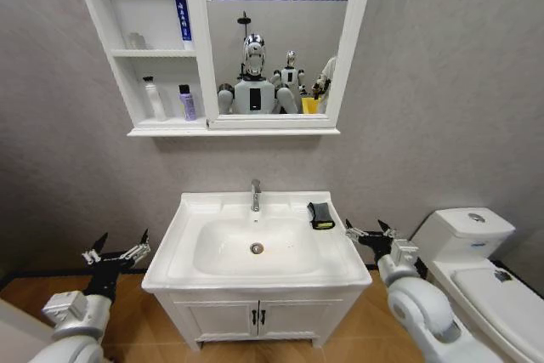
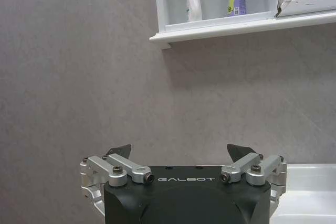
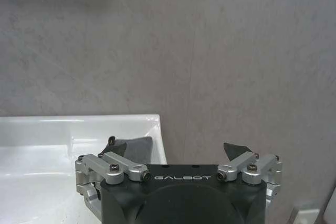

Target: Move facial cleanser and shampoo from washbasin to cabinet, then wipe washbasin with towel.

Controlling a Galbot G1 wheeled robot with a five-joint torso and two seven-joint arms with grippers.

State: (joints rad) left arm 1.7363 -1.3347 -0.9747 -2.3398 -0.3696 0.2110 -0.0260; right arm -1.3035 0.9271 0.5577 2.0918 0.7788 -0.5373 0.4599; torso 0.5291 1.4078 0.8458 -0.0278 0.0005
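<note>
The small folded black towel with a yellow-green edge [image 1: 321, 215] lies on the white ceramic washbasin [image 1: 187, 218] rim, back right (probably soft, light). Pinch its folded middle. The right gripper [image 1: 368, 231] hovers beside it, spread wide, empty.

Grey wall [image 1: 442, 82], wooden floor [image 1: 153, 329], white toilet [image 1: 476, 252] at the right.

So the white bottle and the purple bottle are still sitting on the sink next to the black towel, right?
No. The head view shows the white bottle and purple bottle on the cabinet's bottom shelf. The black towel alone lies on the sink.
</note>
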